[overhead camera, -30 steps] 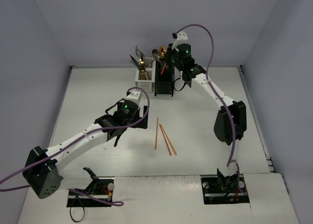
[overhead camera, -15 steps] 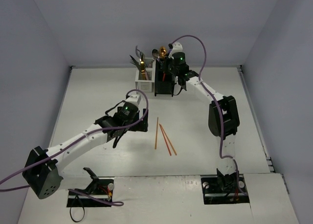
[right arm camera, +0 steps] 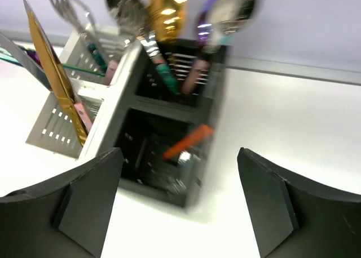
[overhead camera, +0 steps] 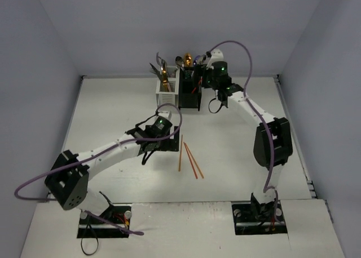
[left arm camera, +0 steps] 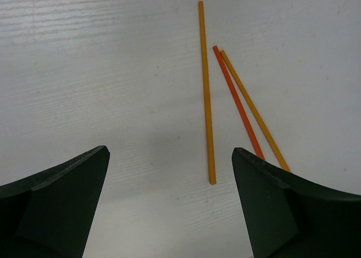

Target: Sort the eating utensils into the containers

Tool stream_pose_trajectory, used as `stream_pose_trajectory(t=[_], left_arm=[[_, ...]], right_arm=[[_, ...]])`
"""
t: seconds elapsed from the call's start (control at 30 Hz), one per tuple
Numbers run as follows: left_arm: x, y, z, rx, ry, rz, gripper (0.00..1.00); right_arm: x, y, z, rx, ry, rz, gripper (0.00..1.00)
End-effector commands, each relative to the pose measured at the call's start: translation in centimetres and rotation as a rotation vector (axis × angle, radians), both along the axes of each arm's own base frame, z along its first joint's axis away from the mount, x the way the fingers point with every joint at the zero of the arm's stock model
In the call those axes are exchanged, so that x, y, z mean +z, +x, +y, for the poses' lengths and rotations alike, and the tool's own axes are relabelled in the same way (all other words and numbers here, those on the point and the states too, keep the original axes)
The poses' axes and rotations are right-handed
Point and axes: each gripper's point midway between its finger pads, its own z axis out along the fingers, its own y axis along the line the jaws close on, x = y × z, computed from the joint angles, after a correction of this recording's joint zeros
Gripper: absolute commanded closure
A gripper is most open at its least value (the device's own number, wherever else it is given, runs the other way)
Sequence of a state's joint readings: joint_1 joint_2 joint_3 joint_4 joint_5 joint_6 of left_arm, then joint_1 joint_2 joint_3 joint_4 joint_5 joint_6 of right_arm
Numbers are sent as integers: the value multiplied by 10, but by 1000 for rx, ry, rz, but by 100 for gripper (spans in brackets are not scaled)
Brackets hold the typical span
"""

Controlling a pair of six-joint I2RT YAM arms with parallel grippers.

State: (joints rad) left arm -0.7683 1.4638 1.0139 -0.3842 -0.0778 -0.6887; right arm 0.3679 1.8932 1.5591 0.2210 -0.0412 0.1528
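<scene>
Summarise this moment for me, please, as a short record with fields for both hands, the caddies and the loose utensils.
left hand: open, low over the table, holding nothing
right hand: open, facing the black caddy, holding nothing
black caddy: orange chopstick leaning in the compartment nearest the right hand; spoons in the one behind
white caddy: gold knife and fork standing in it
loose chopsticks: three on the table, just ahead of the left hand

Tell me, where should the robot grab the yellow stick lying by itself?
Pinch the lone chopstick across its thin width, toward the end where the red chopstick slants away. Come straight down from above: it lies flat on the table, with room for a finger each side.
</scene>
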Motion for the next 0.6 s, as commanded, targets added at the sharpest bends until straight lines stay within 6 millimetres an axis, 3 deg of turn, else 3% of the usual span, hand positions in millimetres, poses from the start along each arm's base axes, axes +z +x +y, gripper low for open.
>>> stream_pose_trajectory(t=[0.0,0.17,0.3,0.43,0.57], left_arm=[[15,8,-26,20,-36,-8,11],[-9,6,-37,33,34,58,13],[-23,0,-39,38,68,104,18],[-38,-6,-38,41,95,138,25],[-51,-8,-40,45,117,169,38]], right_arm=[[115,-45,-58,-130,-30,-211,15],[105,-91,-102,-251,-111,-160,9],[112,-138,-130,-312,-119,-155,5],[106,-166,-140,-316,-125,-131,3],[96,-192,-141,-286,-103,-99,3]])
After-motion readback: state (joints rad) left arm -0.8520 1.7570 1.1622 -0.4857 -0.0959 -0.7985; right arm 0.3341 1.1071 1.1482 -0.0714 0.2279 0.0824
